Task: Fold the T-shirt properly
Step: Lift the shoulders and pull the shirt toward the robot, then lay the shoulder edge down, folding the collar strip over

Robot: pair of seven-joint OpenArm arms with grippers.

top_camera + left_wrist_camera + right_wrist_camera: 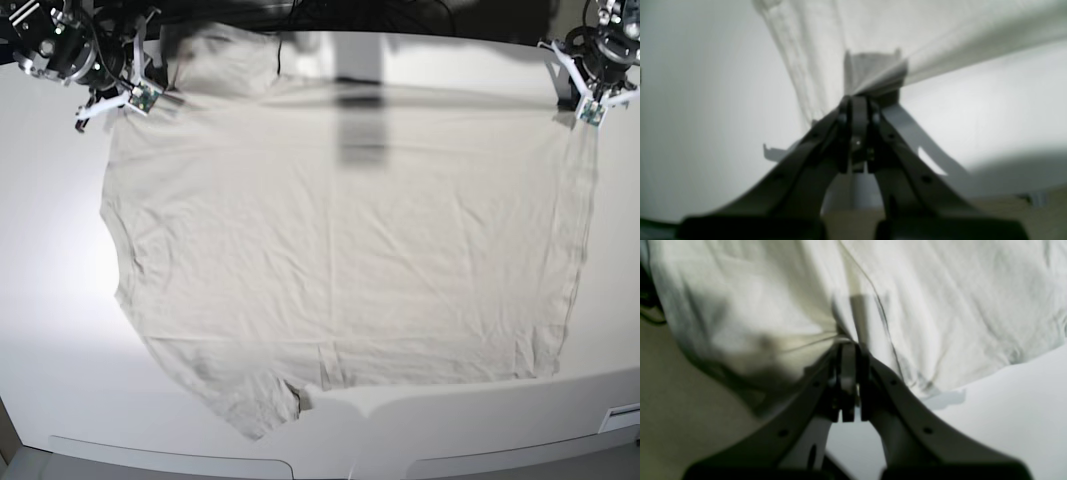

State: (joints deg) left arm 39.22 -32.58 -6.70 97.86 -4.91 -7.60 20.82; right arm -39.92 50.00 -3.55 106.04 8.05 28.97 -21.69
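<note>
While both pincers pinch its corners, T-shirt (340, 250) hangs spread.

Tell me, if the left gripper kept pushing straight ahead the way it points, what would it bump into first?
Probably only the T-shirt: the left gripper is already shut on a bunched edge of it, and cloth fills the view just ahead. Depth beyond is unclear.

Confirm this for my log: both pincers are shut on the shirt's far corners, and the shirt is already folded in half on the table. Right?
Not quite. The left pincer and right pincer are each shut on a far corner, but the shirt is not folded in half: the base view shows it spread out with its far edge held up off the table.
</note>
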